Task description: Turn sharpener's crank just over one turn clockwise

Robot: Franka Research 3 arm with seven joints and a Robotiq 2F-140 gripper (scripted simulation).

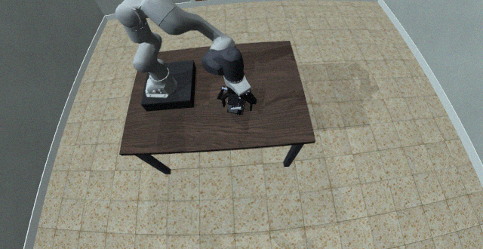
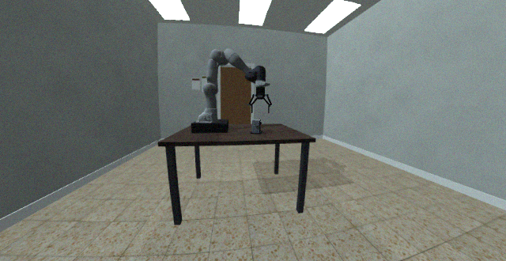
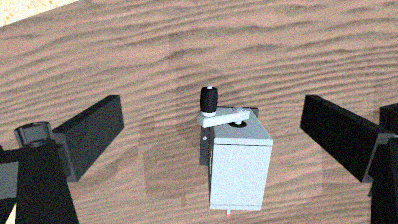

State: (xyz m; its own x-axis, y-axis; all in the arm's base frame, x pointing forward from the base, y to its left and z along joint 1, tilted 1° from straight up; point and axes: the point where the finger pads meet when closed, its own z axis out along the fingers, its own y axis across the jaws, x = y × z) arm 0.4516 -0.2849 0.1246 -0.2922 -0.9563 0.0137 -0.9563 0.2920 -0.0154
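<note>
The sharpener (image 3: 240, 167) is a small grey box standing on the dark wooden table; it also shows in the exterior view (image 2: 256, 126) and, mostly hidden under the fingers, in the top view (image 1: 235, 107). Its light crank arm (image 3: 222, 119) lies across the far end of the box, and the black knob (image 3: 208, 99) sticks out at the arm's left end. A small red tip (image 3: 228, 214) shows at the near end. My gripper (image 3: 212, 111) (image 2: 260, 107) is open and empty, pointing down well above the sharpener, with one finger on each side of it in the wrist view.
The arm's black base block (image 1: 170, 84) sits on the table's left part. The table (image 1: 215, 102) stands on a tiled floor, with a brown door (image 2: 236, 95) in the back wall.
</note>
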